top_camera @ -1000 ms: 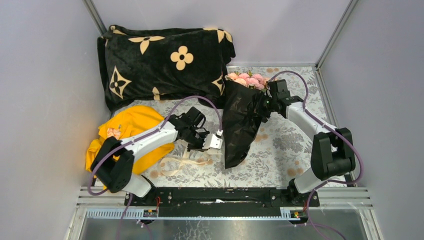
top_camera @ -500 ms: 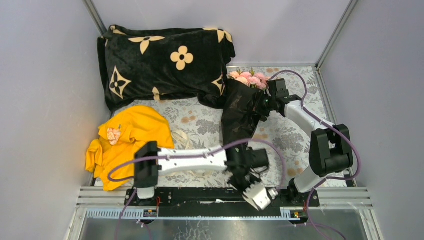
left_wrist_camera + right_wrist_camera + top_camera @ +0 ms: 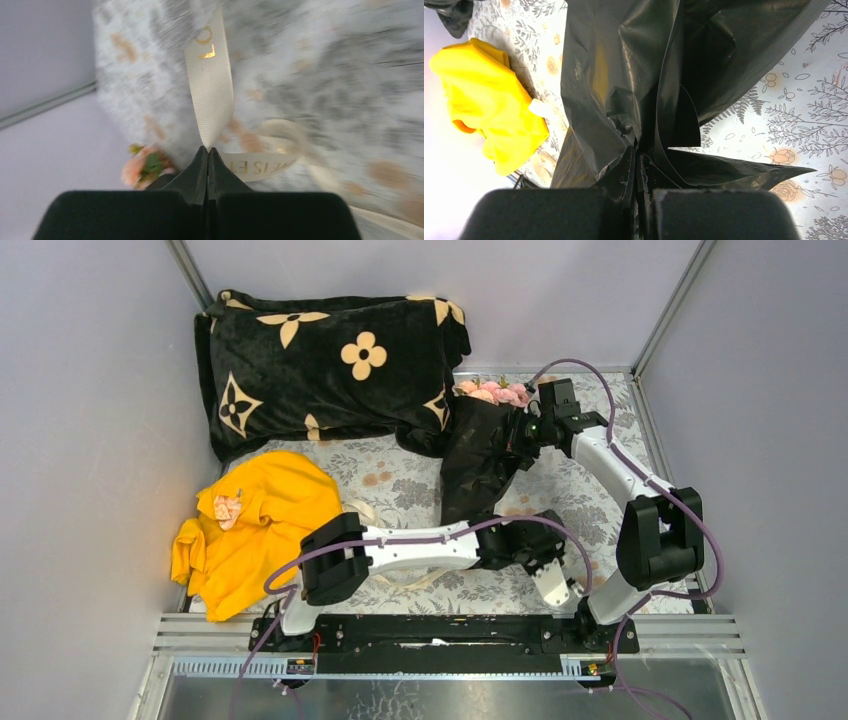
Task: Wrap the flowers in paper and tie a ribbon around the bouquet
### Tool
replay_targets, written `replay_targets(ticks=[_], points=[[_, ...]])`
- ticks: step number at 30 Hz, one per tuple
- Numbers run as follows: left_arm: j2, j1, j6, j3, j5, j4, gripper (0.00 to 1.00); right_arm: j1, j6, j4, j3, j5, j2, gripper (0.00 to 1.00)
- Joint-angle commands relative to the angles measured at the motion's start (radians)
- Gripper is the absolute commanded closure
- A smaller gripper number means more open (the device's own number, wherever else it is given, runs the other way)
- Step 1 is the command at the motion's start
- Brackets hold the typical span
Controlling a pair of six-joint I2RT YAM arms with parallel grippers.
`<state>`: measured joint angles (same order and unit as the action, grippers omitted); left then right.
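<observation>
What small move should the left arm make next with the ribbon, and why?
Probably the left gripper should open now and let its ribbon end down on the table to the right of the bouquet. Its jaws are shut on the ribbon, the right gripper is shut on the black paper, holding the bouquet, and no ribbon shows around it yet.

We are viewing a booth whose plain lilac-grey walls [image 3: 90, 440] are enclosing a table [image 3: 400, 480] on three sides; its grey floral-patterned surface is lying under soft, even light, and slim metal posts [image 3: 672, 305] are framing the rear corners.
</observation>
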<state>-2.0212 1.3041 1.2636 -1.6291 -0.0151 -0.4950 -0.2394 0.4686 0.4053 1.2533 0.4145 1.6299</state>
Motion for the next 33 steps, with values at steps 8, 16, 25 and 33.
replay_targets(ticks=[8,16,25,33], points=[[-0.015,-0.005,-0.078,-0.034,-0.126,0.142,0.02,0.005,-0.103,0.080,0.038,0.076,0.036,1.00],[0.072,0.099,-0.413,-0.260,0.043,-0.494,0.01,0.003,-0.094,0.057,-0.005,0.073,0.037,1.00],[0.241,0.058,-0.610,-0.410,0.246,-0.925,0.01,-0.009,-0.097,0.047,-0.049,0.075,0.027,1.00],[0.452,-0.555,-0.803,-0.082,0.294,-0.661,0.16,-0.042,-0.077,0.029,-0.106,0.062,-0.002,1.00]])
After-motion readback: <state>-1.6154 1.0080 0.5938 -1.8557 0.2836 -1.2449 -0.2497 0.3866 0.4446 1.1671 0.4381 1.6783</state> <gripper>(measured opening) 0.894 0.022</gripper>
